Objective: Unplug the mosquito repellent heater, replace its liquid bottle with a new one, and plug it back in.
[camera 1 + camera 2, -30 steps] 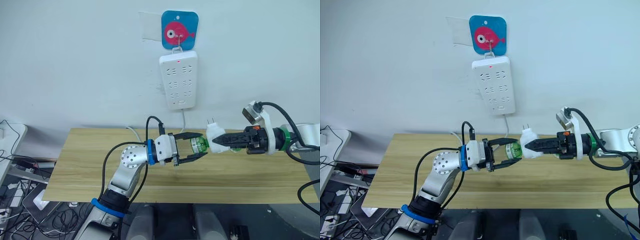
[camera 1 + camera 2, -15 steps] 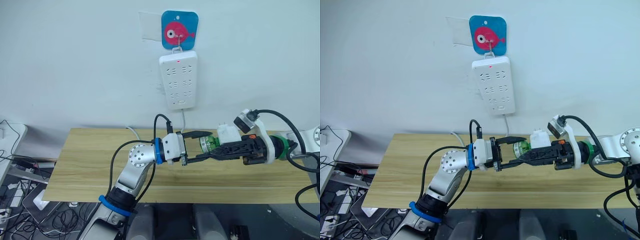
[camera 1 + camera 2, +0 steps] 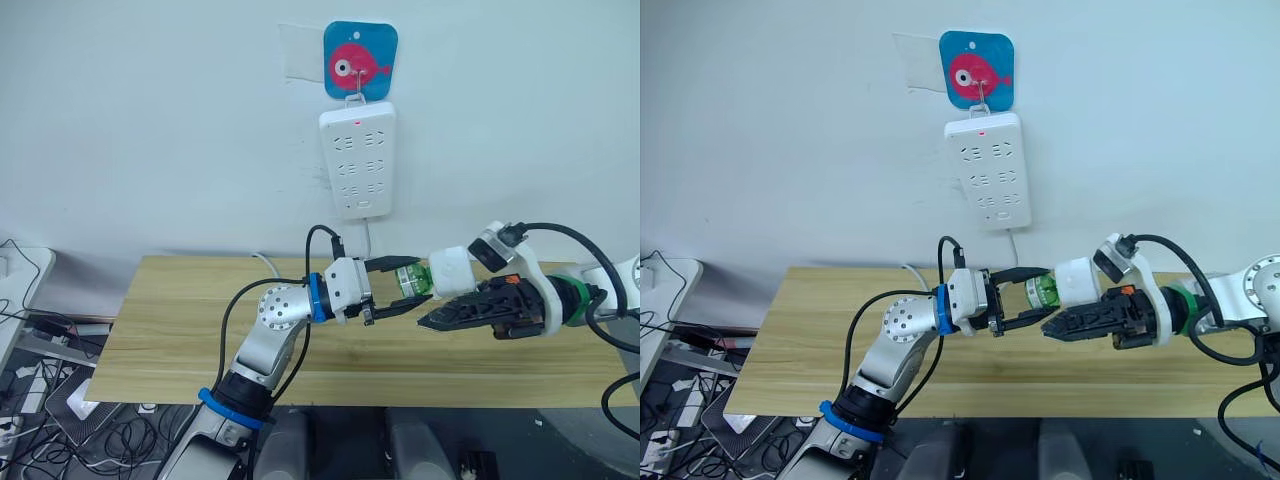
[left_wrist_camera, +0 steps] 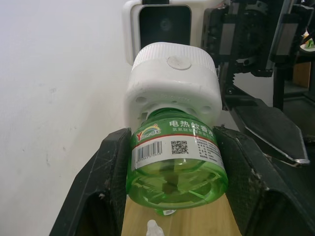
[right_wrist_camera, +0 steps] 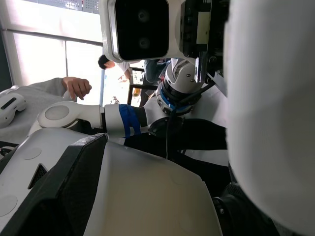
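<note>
1. The mosquito repellent heater (image 3: 450,271) was seen held in the air above the wooden tabletop (image 3: 160,330), unplugged, with the green liquid bottle (image 3: 411,279) projecting from its left side.
2. The left claw (image 3: 398,285) was found closed on the green bottle; in the left wrist view the two black fingers (image 4: 110,182) were pressed against opposite sides of the bottle (image 4: 176,162), with the heater (image 4: 172,86) mounted on the bottle's far end.
3. The right claw (image 3: 428,318) was seen just below and to the right of the heater; its black fingers came to a point beneath the white body. Nothing was gripped by them.
4. Much of the right wrist view was blocked by a blurred white surface close to the lens, and the right claw's fingers could not be made out there.
5. The heater's prongs could not be made out.
6. The white power strip (image 3: 358,160) was seen hanging on the far wall below a blue fish plaque (image 3: 360,60), well apart from the heater, with a small red light at its top.
7. A person's hand (image 5: 78,87) was visible in the background of the right wrist view.
</note>
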